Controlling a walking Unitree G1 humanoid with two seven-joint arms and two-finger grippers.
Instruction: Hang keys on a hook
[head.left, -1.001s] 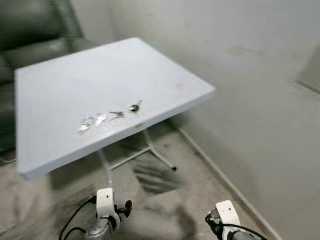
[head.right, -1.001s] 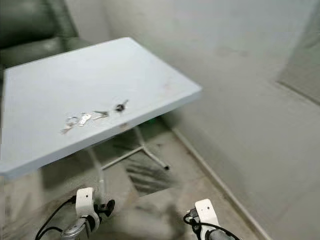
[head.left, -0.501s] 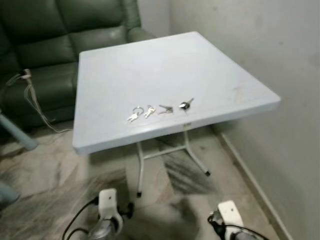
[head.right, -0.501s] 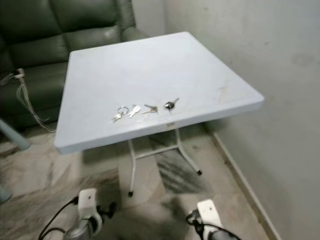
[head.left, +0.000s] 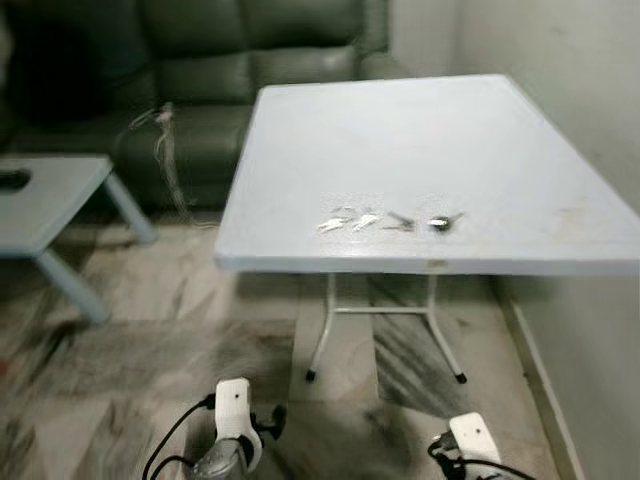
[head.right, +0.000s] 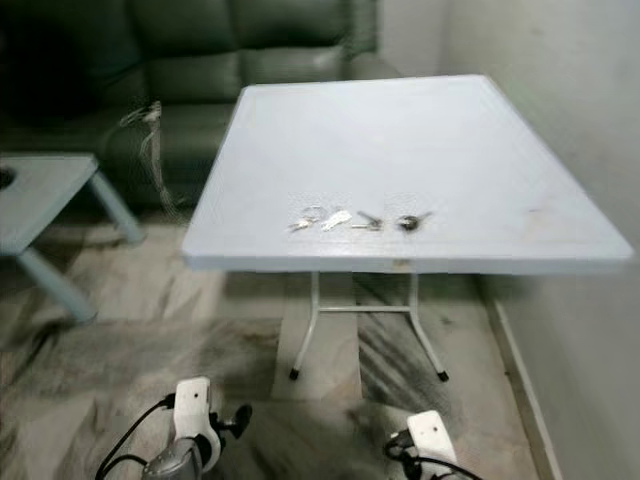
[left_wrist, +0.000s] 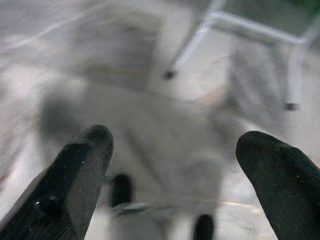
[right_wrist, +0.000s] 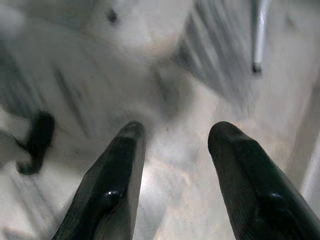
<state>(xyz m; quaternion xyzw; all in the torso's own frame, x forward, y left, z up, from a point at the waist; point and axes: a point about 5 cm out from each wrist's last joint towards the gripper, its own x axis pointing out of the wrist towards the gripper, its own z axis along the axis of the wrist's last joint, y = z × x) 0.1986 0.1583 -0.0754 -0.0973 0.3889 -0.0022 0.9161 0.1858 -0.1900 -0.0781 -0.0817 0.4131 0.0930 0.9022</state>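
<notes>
Place: a living room in a home
Seating: dark green leather sofa (head.left: 200, 60) across the upper left of the frame
Furniture: white folding worktop (head.left: 420, 150) at centre; low grey side table (head.left: 50, 200) at left edge
Floor: marble-patterned tiles (head.left: 150, 360)
Wall: plain pale wall (head.left: 560, 60) at right

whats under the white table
Under the white table show its white metal legs with a crossbar, dark feet and marbled floor. The tabletop hides whatever lies further back. The keys lie on top.
</notes>
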